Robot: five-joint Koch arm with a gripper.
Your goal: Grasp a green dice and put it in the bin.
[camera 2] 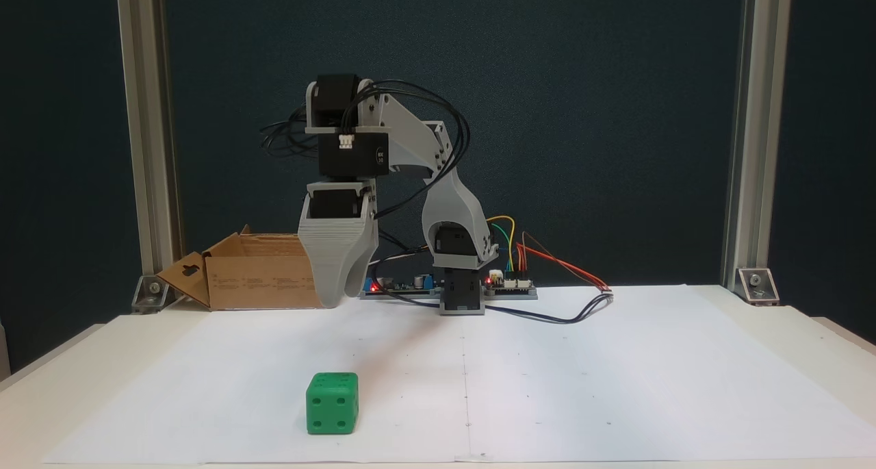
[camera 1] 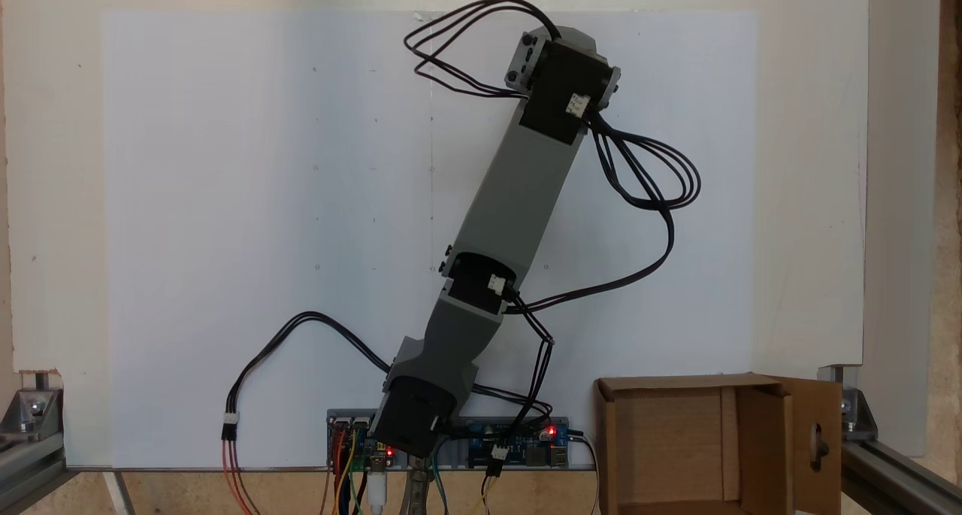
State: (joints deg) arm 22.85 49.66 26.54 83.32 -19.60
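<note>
green dice (camera 2: 332,403) on paper (camera 2: 547,373), front fixed view.

Lab bench, aluminium frame posts (camera 2: 147,140), exposed circuit boards (camera 2: 510,284)

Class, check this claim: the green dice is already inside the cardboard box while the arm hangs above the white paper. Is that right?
Not quite. In a fixed view the green dice sits on the white paper, near its front edge and apart from the cardboard box. The arm does hang above the paper.
</note>
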